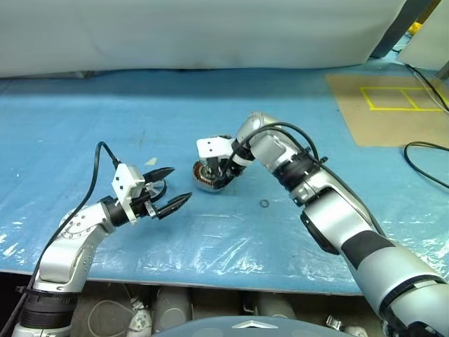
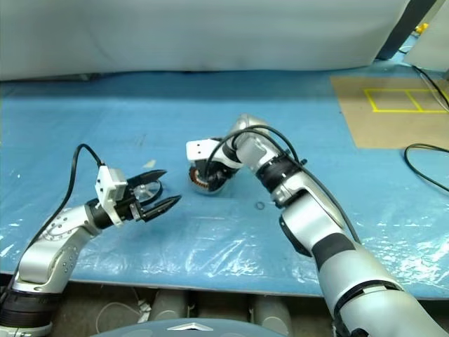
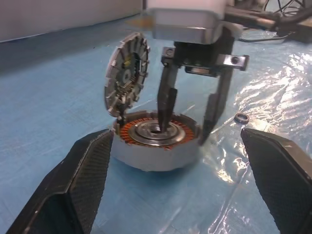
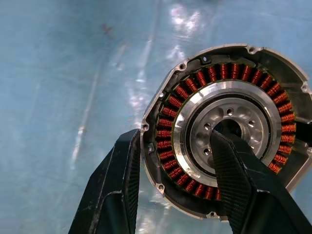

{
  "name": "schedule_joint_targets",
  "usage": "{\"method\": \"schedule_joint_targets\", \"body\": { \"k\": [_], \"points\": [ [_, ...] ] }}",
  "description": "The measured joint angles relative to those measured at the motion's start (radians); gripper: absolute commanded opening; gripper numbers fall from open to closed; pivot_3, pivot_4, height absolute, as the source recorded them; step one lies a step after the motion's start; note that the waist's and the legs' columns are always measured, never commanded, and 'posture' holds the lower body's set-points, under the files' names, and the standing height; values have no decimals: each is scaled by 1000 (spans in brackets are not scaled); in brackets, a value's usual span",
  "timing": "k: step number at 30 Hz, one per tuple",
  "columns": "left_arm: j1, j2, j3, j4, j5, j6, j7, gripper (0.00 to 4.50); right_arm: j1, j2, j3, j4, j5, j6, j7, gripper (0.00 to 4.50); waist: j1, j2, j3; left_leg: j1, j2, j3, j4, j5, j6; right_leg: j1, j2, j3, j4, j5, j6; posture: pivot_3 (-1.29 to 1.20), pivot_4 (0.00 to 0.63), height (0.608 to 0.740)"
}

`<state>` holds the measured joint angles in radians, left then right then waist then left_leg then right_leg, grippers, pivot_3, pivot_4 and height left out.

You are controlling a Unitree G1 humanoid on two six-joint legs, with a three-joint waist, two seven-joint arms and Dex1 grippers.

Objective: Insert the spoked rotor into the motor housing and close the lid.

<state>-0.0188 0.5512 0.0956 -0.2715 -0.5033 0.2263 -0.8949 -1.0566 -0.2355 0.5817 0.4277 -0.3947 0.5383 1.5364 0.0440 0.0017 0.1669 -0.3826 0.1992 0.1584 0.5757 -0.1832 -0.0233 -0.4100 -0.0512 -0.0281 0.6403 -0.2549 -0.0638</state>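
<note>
Head overview; wrist close-ups of motor housing

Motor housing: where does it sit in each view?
Left eye: motor housing at centre, under the right pincer.
Right eye: housing left of centre.
Left wrist: lower centre, windings up.
Right wrist: right half.
Shared landmark: the right pincer, one finger in the housing's centre.

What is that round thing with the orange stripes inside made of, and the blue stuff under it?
The motor housing looks like grey metal, dull outside, shiny silver in the middle. The orange stripes look like copper wire coils. The blue table cover seems a matte sheet under glossy, crinkly clear plastic.
</note>
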Motion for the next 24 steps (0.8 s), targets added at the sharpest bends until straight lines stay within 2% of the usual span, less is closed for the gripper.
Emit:
{"method": "schedule_joint_targets", "body": {
  "k": [4,9,14,19,23,24],
  "points": [
    [6,0,0,9,0,0,-13,4414,61,-93,102,-258,27,205,12,1917,0,0,0,4,0,0,0,-2,-4,3,0,1,0,0,0,0,150,740],
    [24,-7,-21,8,0,2,-17,4414,77,-131,195,-416,43,385,11,1917,0,0,0,9,0,1,-1,-2,-4,6,0,3,-1,-1,0,0,150,740],
    [17,-9,-29,9,0,2,-17,4414,75,-82,228,-409,43,454,-45,1917,-6,-3,-2,20,0,3,-5,-2,-5,13,1,7,-1,-1,0,0,150,740],
    [14,-10,-34,8,0,4,-17,4414,74,-53,249,-384,43,440,-90,1917,-8,-3,-2,34,-1,6,-11,-4,-2,20,1,11,-1,-4,4,0,150,740],
    [17,-10,-35,8,0,4,-16,4414,81,-58,258,-389,44,417,-101,1917,-8,-4,-2,36,-1,6,-13,-4,-2,21,2,12,-1,-6,8,0,150,740],
    [19,-10,-35,8,0,4,-16,4414,83,-59,258,-391,45,414,-102,2225,-8,-4,-2,37,-1,7,-13,-4,-2,21,3,13,-1,-6,8,0,150,740]
  ]
}}
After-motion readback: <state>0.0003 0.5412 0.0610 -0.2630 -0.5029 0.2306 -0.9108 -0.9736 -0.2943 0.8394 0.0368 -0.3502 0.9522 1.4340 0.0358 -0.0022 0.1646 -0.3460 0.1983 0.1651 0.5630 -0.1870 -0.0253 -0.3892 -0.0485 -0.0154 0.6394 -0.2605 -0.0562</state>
